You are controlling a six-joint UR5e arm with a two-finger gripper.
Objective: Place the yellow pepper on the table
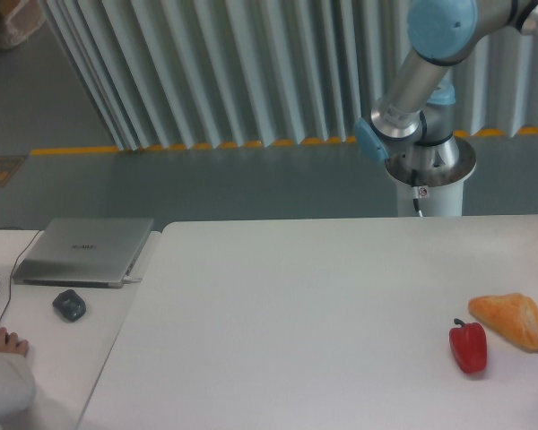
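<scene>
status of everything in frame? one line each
red pepper: lying on the table, right side
bread piece: on the table, right of the red pepper
laptop: lid closed, on the side desk
mouse: on the desk, unheld
yellow pepper: not in view
pincer: out of frame

Arm (pixel 419 72) raised, gripper out of frame
</scene>
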